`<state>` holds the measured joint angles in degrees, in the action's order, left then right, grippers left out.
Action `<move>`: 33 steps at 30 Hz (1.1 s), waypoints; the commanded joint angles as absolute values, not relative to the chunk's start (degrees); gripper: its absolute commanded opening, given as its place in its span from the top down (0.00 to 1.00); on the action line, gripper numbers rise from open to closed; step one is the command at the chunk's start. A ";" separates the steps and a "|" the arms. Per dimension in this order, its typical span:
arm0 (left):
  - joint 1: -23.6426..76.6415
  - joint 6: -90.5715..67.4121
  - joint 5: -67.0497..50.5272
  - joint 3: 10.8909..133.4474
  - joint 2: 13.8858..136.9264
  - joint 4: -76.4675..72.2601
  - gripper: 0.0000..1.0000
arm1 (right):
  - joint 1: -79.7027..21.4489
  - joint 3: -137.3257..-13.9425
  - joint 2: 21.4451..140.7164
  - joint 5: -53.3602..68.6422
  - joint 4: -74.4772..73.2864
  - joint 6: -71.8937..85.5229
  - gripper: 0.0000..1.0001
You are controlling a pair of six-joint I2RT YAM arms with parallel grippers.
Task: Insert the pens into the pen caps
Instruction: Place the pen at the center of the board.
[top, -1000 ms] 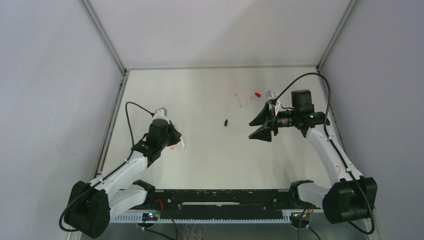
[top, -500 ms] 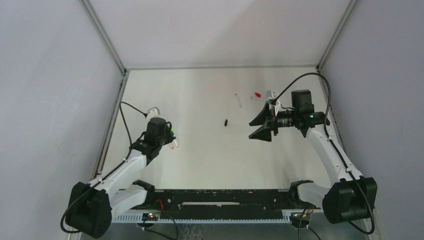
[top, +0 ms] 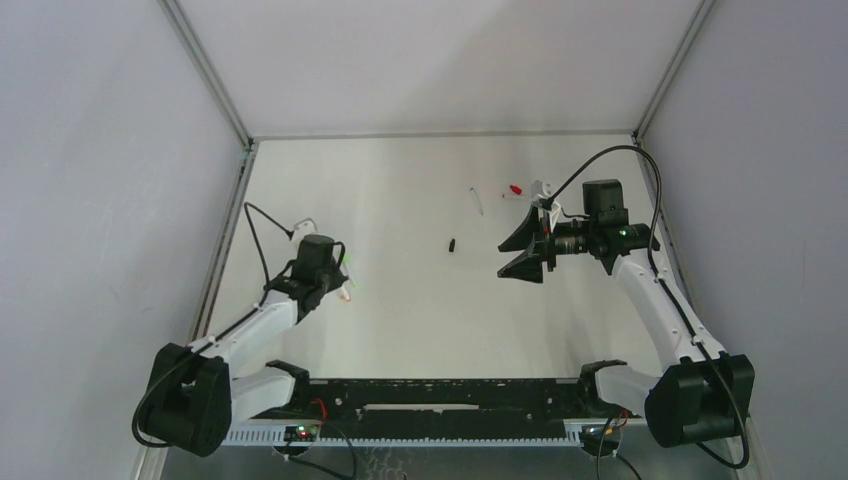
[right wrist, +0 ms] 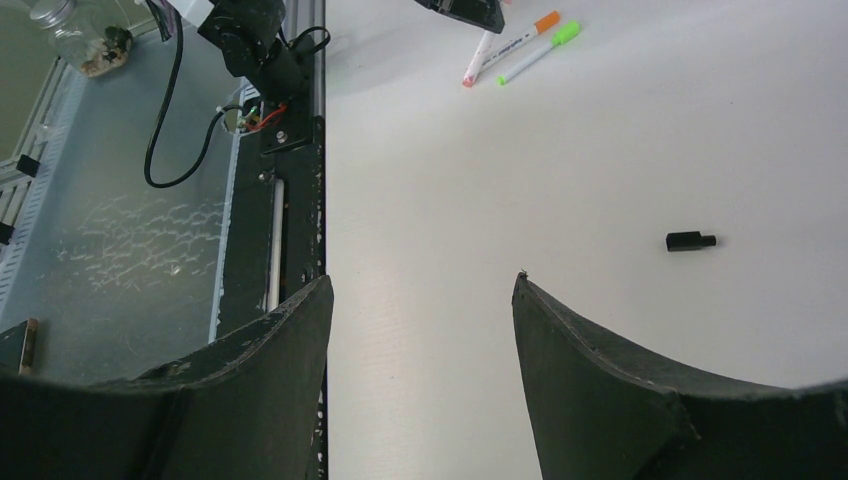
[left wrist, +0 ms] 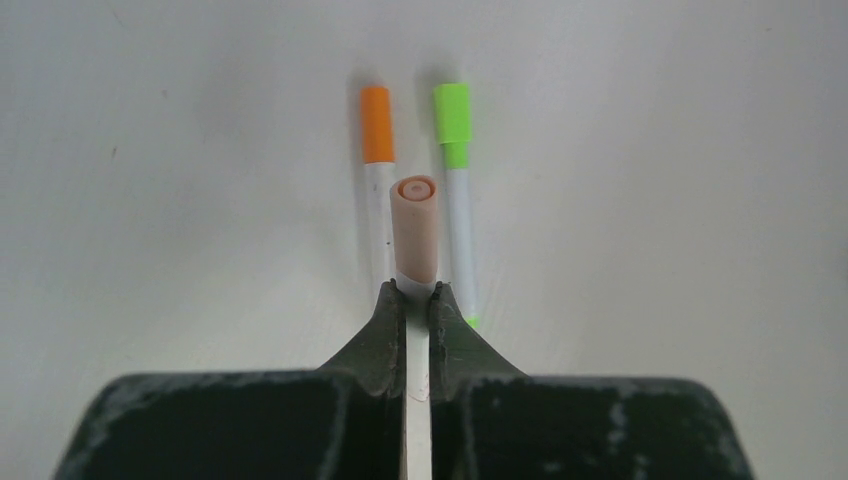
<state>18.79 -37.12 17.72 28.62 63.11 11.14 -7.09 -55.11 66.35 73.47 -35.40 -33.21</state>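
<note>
Left side, near half of the table point(top: 420, 310): my left gripper point(left wrist: 417, 296) has its fingers pressed in on the white barrel of a pink-ended pen point(left wrist: 415, 225), pinching it just behind the pale pink end, which tilts up toward the wrist camera. Under and beyond it two more pens lie flat, side by side and almost parallel: an orange-ended pen point(left wrist: 377, 125) on the left and a green-ended pen point(left wrist: 452, 115) on the right, close together but not touching. The held pen sits over the gap between them; I cannot tell whether it touches the table. From overhead the left gripper point(top: 335, 275) is near the left edge, well apart from everything but these three pens. Right side: my right gripper point(right wrist: 420, 285) hangs above the table with its fingers spread wide and nothing between them. A black cap point(right wrist: 690, 241) lies alone on the table near the middle, between the two arms. Far side, beyond the right gripper point(top: 520, 250): a white pen point(top: 477, 201) and, just to its right, a small red piece point(top: 515, 188), too small to make out further.
</note>
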 commanded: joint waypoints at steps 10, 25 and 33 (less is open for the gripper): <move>16.23 -37.02 16.38 34.54 70.11 9.03 0.95 | -6.77 -55.11 66.45 73.59 -34.63 -33.94 0.27; 14.26 -35.94 13.85 38.68 78.99 9.71 0.79 | -6.25 -55.06 65.93 73.91 -34.72 -33.97 0.27; 14.16 -35.61 13.44 38.75 76.15 11.13 0.69 | -5.68 -55.11 65.39 74.12 -34.71 -34.03 0.27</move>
